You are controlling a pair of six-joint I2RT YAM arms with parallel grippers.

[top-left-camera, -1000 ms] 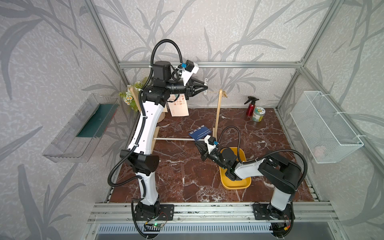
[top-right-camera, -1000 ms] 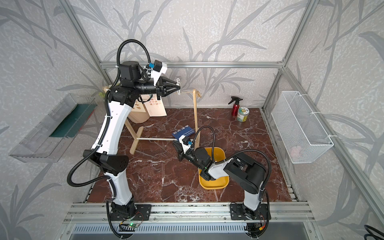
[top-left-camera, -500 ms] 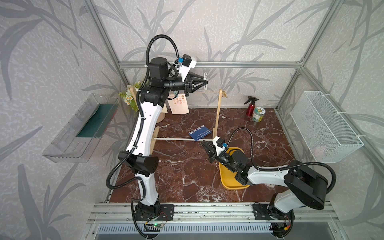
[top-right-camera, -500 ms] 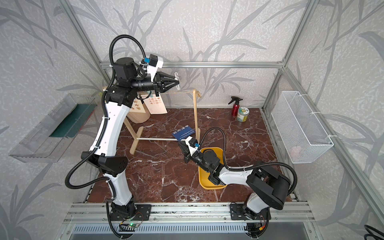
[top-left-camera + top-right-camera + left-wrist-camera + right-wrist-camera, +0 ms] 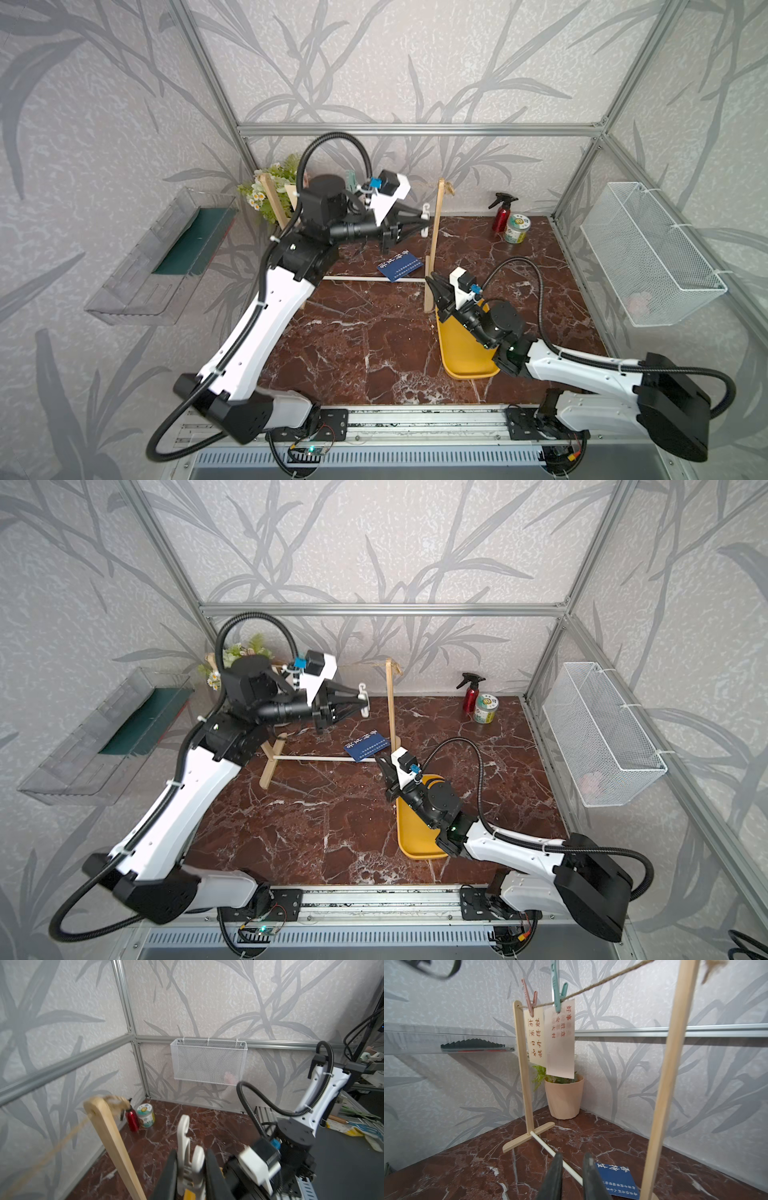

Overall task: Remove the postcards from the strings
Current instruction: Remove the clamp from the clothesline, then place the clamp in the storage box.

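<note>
Hanging on the twine (image 5: 602,982) beside the wooden post (image 5: 523,1068) at the floor's ten o'clock: cream postcard (image 5: 534,1039) under a pink peg (image 5: 530,999), pink-white postcard (image 5: 560,1043) under a teal peg (image 5: 558,995). Blue postcard (image 5: 400,266): flat on the floor, beside the dowel (image 5: 548,1147). Left gripper (image 5: 419,222), at its one o'clock: clamped on a pale clothespeg (image 5: 184,1140). Right gripper (image 5: 432,280), at its four o'clock: jaws slightly apart, holding nothing.

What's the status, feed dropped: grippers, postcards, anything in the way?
Left gripper shut on pale clothespeg. Right gripper slightly open, empty. Blue postcard on tabletop; cream postcard, pale pink postcard pegged on twine. Wooden post beside blue postcard.
</note>
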